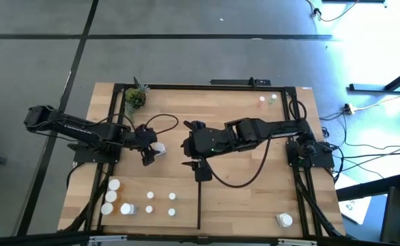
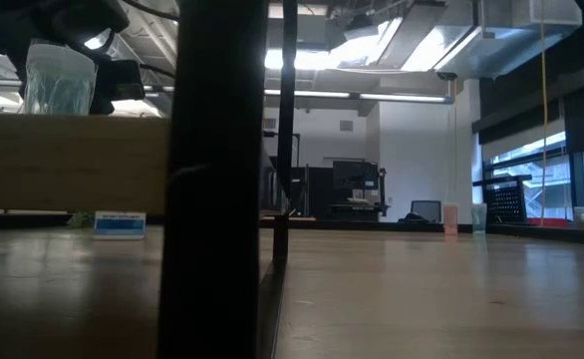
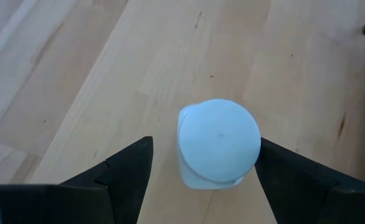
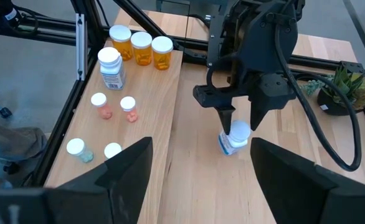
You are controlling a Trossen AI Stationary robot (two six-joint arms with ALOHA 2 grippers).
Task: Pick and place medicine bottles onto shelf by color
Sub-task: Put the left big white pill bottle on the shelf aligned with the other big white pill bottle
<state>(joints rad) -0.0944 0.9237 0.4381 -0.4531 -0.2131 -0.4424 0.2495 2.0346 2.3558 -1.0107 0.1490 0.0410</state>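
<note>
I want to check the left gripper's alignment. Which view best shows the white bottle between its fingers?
The left wrist view: the white bottle fills the gap of the left gripper. The right wrist view shows it smaller, side-on; the high view barely; the low view only its lower part.

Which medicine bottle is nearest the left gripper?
The white-capped bottle standing alone mid-table, between the left gripper's open fingers; every other bottle sits away from it, mostly by the table's edges.

A small white bottle [image 4: 234,139] with a white cap stood upright on the wooden table [image 1: 241,184], between the left end effector's [image 1: 153,151] open fingers. More white-capped bottles [image 1: 128,203], some orange, stood grouped near the shelf's corner.
</note>
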